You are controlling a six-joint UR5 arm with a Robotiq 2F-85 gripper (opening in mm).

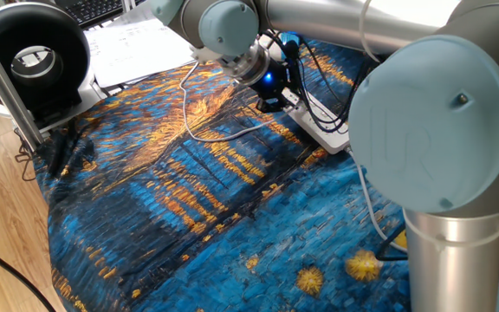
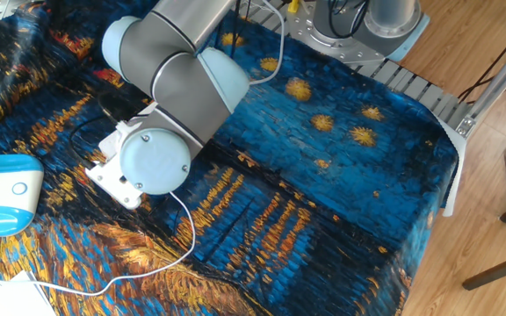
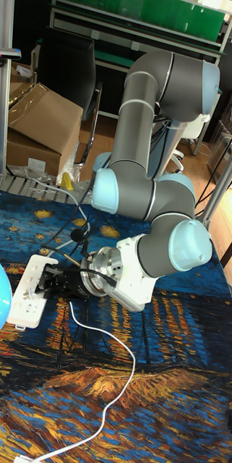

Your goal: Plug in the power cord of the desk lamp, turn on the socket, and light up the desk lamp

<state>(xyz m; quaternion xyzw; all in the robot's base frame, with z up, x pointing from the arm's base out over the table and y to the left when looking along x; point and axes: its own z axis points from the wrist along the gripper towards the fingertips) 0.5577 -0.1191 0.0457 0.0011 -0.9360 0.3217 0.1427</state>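
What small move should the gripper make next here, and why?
Probably a short push further toward the socket. The gripper sits at the strip's face, and the power cord trails from it across the cloth, so the plug seems to be at an outlet. Whether it is fully seated cannot be told.

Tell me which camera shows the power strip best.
The tall fixed view: the power strip lies nearly whole, outlets facing up, with the claw at its edge. One fixed view shows a long stretch crossed by black cables. The other fixed view shows only a corner under the arm.
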